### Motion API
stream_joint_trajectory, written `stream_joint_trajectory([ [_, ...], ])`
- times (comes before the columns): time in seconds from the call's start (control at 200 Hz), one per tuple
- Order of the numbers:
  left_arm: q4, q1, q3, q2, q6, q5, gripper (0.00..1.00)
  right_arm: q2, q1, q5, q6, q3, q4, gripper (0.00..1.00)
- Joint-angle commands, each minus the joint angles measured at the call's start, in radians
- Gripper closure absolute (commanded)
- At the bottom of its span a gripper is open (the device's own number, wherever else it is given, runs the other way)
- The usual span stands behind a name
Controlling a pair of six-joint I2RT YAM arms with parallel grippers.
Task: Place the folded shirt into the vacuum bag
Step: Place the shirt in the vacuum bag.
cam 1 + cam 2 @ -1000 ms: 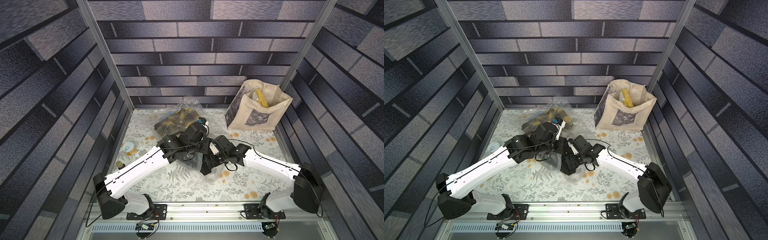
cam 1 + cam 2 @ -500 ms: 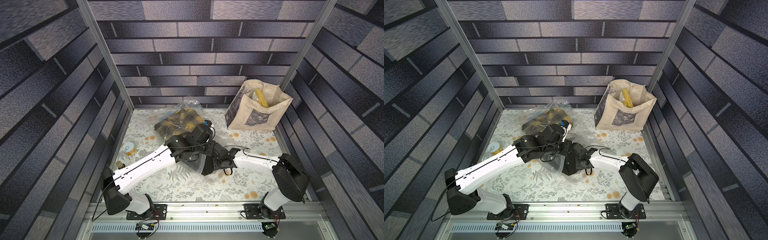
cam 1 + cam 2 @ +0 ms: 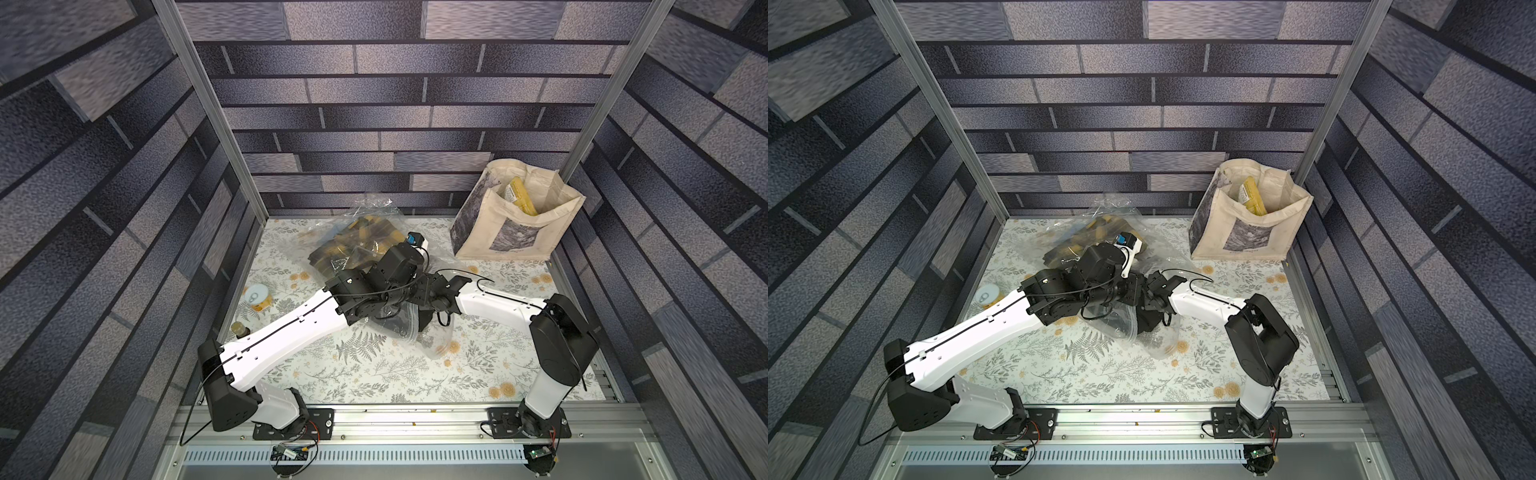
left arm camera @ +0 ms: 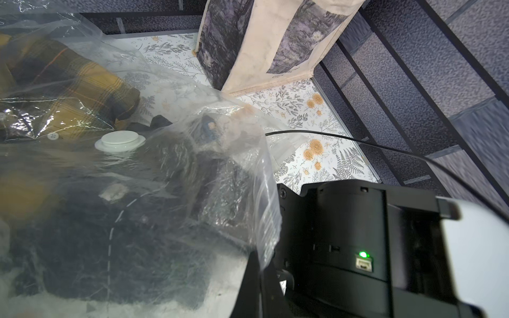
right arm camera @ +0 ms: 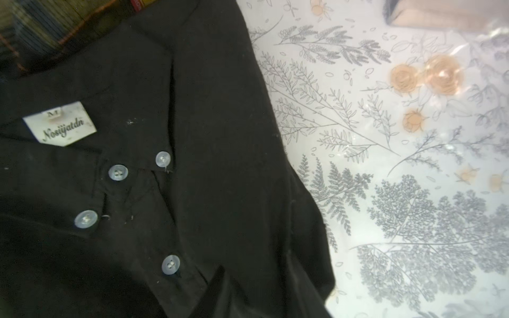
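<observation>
Dark grey brick-patterned walls (image 3: 374, 104) enclose a table (image 3: 374, 374) covered in a fern-and-rose print. A beige tote bag (image 3: 555, 226) stands in the far corner. The clear vacuum bag (image 4: 220, 115) lies mid-table. The left jaws are pinched on its mouth edge; the right jaws stand partly open. The black shirt (image 5: 192, 165) lies inside the bag, its label (image 5: 59, 122) reading "Nosiiyatdn", size M.

- The left arm (image 3: 984, 332) and the right arm (image 3: 1200, 301) meet wrist to wrist, their jaws hidden beneath.
- The clear vacuum bag (image 3: 1154, 349) spreads around the jaws, with plaid cloth (image 3: 1065, 251) inside, beyond them.
- The tote bag (image 3: 1246, 232) stands well apart from the jaws, rightward.
</observation>
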Motion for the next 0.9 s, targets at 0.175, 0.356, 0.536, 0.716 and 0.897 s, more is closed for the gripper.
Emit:
stream_joint_trajectory([
  [0.175, 0.002, -0.016, -0.045, -0.017, -0.013, 0.063, 1.00, -0.200, -0.007, -0.159, 0.131, -0.049, -0.121, 0.31],
  [0.356, 0.023, -0.017, -0.058, -0.001, -0.018, 0.077, 1.00, -0.318, 0.002, -0.124, 0.255, -0.156, -0.174, 0.25],
  [0.536, 0.025, -0.017, -0.053, 0.018, -0.017, 0.085, 1.00, -0.386, 0.015, -0.164, 0.283, -0.163, -0.146, 0.21],
  [0.716, 0.042, -0.017, -0.059, 0.018, -0.023, 0.087, 1.00, -0.416, 0.035, -0.187, 0.504, -0.283, -0.077, 0.29],
  [0.897, 0.048, -0.028, -0.059, 0.028, -0.026, 0.094, 1.00, -0.397, 0.037, -0.244, 0.682, -0.456, 0.176, 0.40],
])
